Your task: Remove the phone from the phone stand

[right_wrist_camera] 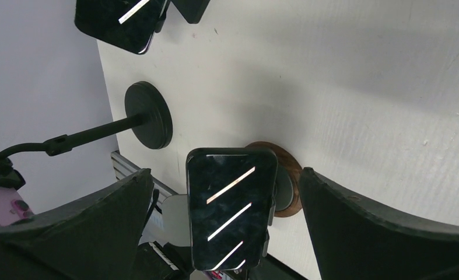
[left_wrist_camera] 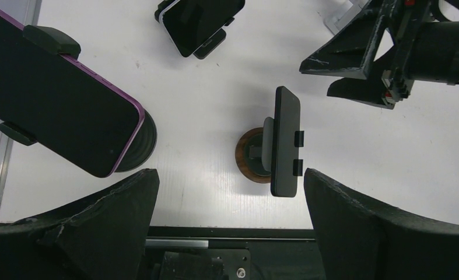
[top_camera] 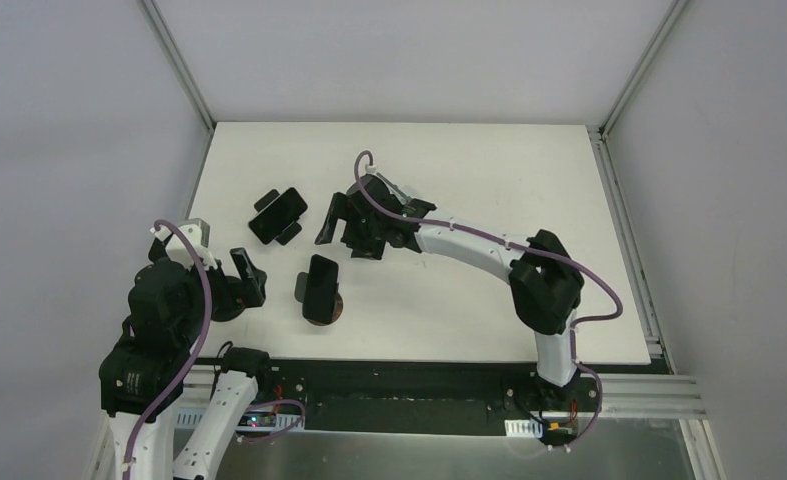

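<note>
White tabletop (top_camera: 489,160), left jaws spread wide and empty, right jaws likewise, phone (top_camera: 322,281) upright on round-based stand (left_wrist_camera: 248,156)

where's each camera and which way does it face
top external: above and behind the robot, looking down at the table; both arms
left wrist: on the left arm, facing the middle phone edge-on; left gripper open
right wrist: on the right arm, facing the near edge, that phone's screen; right gripper open
shared: both wrists see the wood-based stand
</note>
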Controlling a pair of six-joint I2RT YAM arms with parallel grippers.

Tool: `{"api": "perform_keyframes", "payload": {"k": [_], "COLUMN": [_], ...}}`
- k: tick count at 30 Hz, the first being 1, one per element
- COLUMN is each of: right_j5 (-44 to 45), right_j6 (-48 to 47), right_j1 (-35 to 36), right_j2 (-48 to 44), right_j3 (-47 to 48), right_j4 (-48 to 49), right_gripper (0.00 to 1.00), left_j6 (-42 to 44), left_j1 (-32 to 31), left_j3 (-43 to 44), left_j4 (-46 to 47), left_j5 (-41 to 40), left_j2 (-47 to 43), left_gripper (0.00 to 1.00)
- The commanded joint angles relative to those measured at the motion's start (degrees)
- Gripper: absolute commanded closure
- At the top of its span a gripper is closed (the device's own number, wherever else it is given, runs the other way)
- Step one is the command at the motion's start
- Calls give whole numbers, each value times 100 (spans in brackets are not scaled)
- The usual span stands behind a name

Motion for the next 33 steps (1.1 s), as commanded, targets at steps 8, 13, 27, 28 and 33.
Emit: {"api": "perform_keyframes", "payload": {"k": [8,13,27,28,33], "right_j5": [-216,-321,-294,-280,-281], "right_j6": [269,332,520,527,565], "right_j1": [62,90,211,223,230], "right_j2": [404,482,722,719,731], "right_j3": [71,40,-38,-54,-106], "right_j4": [699,833,889,880,877], "right_gripper": [1,1,1,1,1], "left_j6": [79,86,116,113,117], "left_j1": [-52,-51,-51,-49,-53], "left_j3": [38,60,75,74,84], "left_j4": [159,160,162,157,163], "left_j5": [59,54,55,59,53], "left_j2": [85,113,138,140,150], "left_gripper": [0,0,0,0,0]}}
